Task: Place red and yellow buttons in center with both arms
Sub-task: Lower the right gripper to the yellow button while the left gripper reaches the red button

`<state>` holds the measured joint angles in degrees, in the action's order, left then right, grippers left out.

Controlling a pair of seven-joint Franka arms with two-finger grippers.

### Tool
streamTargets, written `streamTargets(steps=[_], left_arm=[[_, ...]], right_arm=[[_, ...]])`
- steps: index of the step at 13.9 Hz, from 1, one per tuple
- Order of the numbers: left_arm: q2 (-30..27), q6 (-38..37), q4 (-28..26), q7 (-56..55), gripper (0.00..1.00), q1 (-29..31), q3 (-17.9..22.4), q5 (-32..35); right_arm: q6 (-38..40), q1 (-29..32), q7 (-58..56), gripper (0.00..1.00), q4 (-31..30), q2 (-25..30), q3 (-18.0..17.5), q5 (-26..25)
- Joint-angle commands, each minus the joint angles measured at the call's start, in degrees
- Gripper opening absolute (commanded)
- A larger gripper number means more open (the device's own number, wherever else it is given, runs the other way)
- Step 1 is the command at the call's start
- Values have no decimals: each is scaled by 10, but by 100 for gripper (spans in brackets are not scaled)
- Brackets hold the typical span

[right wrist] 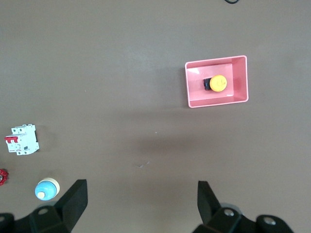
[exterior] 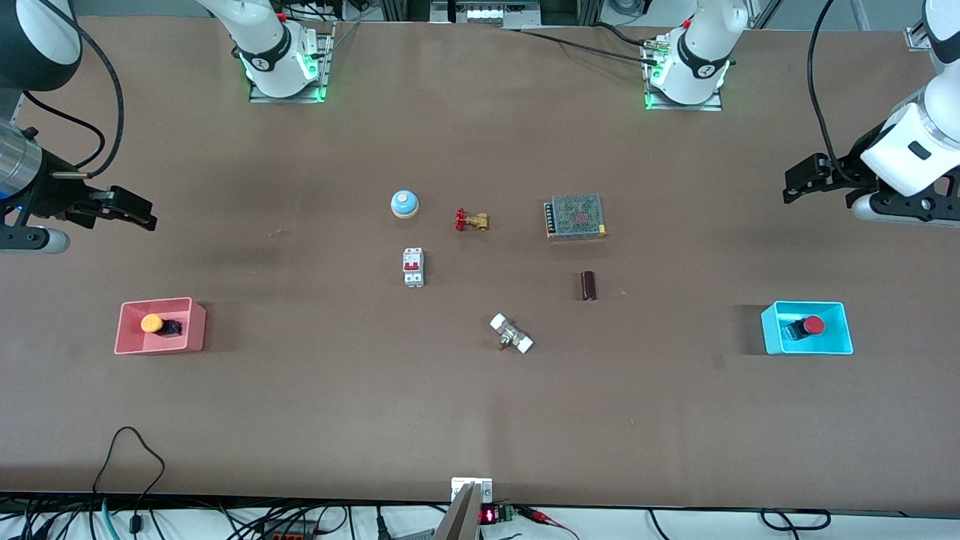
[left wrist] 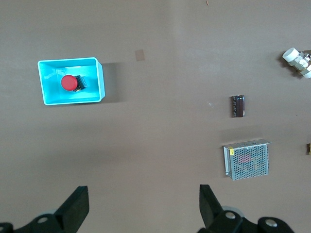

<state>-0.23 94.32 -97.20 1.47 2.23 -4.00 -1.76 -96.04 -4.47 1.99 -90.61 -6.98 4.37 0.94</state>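
Observation:
The red button (exterior: 811, 325) lies in the cyan bin (exterior: 817, 349) at the left arm's end of the table. The orange-yellow button (exterior: 152, 323) lies in the pink bin (exterior: 159, 346) at the right arm's end. My left gripper (exterior: 796, 184) is open and empty, up over bare table beside the cyan bin. Its wrist view shows the red button (left wrist: 69, 82) in the cyan bin (left wrist: 100, 80), away from its open gripper (left wrist: 144, 206). My right gripper (exterior: 139, 212) is open and empty, over bare table beside the pink bin. Its wrist view shows the yellow button (right wrist: 218, 83) in the pink bin (right wrist: 216, 101), apart from its gripper (right wrist: 142, 204).
On the brown tabletop (exterior: 480, 405) in the middle lie a blue dome bell (exterior: 404, 203), a red-handled brass valve (exterior: 471, 220), a mesh-covered power supply (exterior: 575, 216), a white circuit breaker (exterior: 413, 267), a dark cylinder (exterior: 589, 286) and a white-capped fitting (exterior: 511, 334).

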Motion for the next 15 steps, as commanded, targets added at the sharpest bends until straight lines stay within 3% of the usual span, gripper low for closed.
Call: streamTargets(steps=[1,10,15], left_arm=[[8,-11,17,6,100,-3,0,6],[14,-12,18,1,100,1,1,-3],[125,-19,106,5,100,10,9,6]], right_arm=[[15,3,6,100,15,-4,3,-4],[13,15,-22,100,10,-29,6,-10],[-55,49,-81,100,11,-97,6,-23]])
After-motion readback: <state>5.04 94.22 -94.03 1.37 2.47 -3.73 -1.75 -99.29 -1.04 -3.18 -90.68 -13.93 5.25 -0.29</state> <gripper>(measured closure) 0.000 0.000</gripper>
